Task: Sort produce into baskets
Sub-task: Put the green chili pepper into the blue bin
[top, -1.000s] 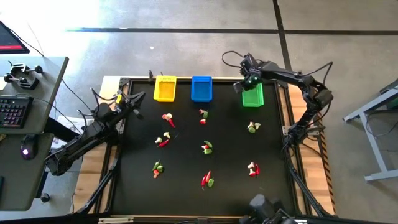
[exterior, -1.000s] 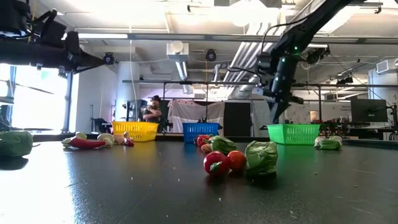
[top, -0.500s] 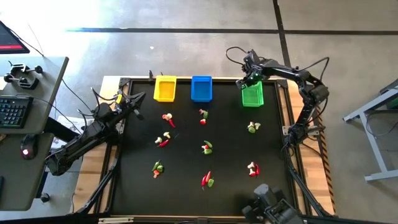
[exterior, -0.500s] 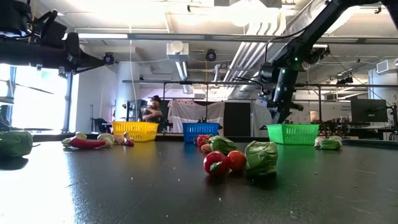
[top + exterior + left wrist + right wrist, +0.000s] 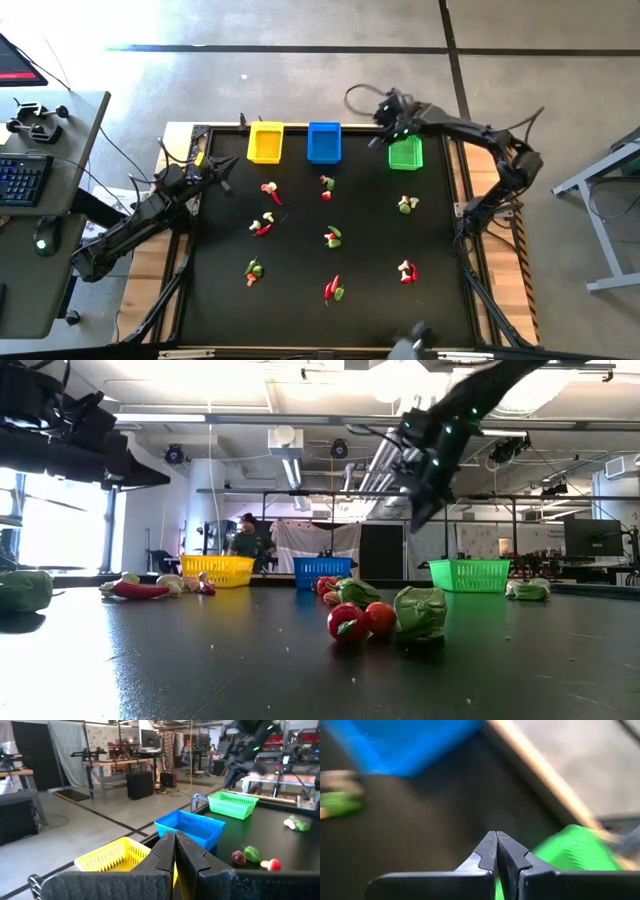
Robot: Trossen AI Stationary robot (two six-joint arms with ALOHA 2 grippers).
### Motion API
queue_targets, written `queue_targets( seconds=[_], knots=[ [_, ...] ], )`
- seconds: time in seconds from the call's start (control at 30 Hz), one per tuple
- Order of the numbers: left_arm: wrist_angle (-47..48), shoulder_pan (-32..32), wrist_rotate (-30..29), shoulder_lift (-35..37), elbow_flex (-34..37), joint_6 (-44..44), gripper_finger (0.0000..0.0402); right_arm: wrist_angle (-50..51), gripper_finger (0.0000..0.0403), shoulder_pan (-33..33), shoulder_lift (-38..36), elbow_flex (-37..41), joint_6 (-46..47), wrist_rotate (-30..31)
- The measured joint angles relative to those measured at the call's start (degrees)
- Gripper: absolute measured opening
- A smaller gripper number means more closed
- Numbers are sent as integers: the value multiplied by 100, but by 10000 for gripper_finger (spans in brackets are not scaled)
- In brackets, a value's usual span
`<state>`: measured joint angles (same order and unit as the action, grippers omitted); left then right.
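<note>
swung off the green basket point(image 5: 405, 153) toward the blue basket point(image 5: 324, 142), right gripper point(image 5: 385, 112) hovers clenched, empty.

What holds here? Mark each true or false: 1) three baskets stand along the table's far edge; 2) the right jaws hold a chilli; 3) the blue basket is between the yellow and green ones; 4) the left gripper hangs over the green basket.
1) The yellow basket, blue basket and green basket stand in a row at the far edge: true.
2) False: the right gripper is shut on nothing.
3) True.
4) False: the left gripper hangs near the yellow basket; the right gripper is by the green one.
</note>
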<state>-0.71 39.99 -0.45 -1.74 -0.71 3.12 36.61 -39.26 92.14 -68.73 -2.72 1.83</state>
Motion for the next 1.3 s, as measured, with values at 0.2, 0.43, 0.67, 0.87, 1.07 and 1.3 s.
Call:
queue_targets(
  seconds=[0.2,0.43,0.67,0.87,1.07,1.3],
  knots=[
    [4,0,8,-44,0,-34,0,-375,7,1189,138,17,759,-237],
    [-37,0,22,-44,0,-198,0,-882,54,2192,478,22,2365,389],
    [-85,0,-7,-44,0,-189,0,-1494,134,2584,1000,22,4310,500],
    [-73,0,-17,-52,0,-179,0,-1923,218,2668,1522,22,4804,715],
    [-71,0,-22,-52,0,-199,0,-2072,248,2666,1830,22,5076,1055],
    [-61,0,-22,-52,0,-199,0,-2137,238,2640,1979,22,5032,1245]
  ],
)
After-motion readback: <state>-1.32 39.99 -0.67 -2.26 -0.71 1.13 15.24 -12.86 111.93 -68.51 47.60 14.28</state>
